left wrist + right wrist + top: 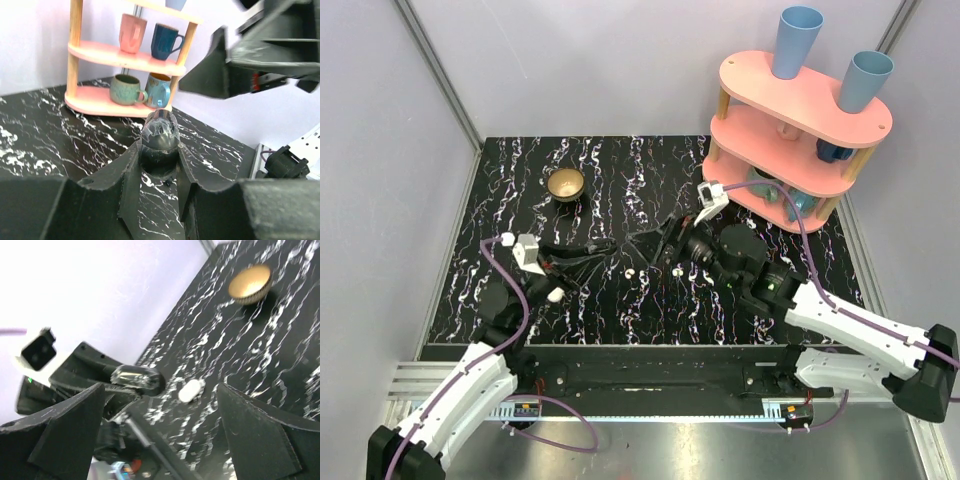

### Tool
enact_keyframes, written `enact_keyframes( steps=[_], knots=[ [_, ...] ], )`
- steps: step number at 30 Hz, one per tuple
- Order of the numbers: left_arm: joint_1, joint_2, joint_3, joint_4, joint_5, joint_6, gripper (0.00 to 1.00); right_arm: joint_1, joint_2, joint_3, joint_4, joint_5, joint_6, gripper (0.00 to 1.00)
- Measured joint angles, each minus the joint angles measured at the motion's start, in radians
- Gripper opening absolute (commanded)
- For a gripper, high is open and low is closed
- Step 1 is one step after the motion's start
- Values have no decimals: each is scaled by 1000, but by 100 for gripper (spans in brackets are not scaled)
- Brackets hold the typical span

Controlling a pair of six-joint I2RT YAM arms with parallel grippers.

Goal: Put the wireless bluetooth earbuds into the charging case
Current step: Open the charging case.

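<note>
My left gripper [605,252] is shut on a dark glossy rounded object [160,132], held well above the table; it also shows in the right wrist view [135,378]. It looks dark, not white. A small white oval piece [190,390], likely an earbud, lies on the table beside it [630,272], with another white speck [646,267] close by. A larger white oval [555,295] by the left arm may be the charging case; I cannot tell. My right gripper [655,245] is open and empty [160,435], facing the left gripper's tip.
A brass bowl [565,184] stands at the back left. A pink tiered shelf [800,130] with mugs and blue cups stands at the back right. The black marble table [620,170] ends at a metal rail near the arm bases.
</note>
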Motion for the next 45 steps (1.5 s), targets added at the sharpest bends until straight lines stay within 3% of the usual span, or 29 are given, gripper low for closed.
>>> enact_keyframes(
  steps=[5, 15, 26, 45],
  knots=[
    [-13, 19, -64, 226, -2, 12, 0, -155, 24, -56, 24, -141, 335, 100],
    [-51, 77, -97, 418, -8, 19, 0, -166, 140, -95, 206, -340, 631, 95],
    [-76, 88, -104, 456, -39, 40, 0, -166, 194, -95, 298, -460, 711, 80],
    [-89, 112, -115, 458, -69, 52, 0, -166, 272, -71, 355, -553, 724, 63]
  ],
)
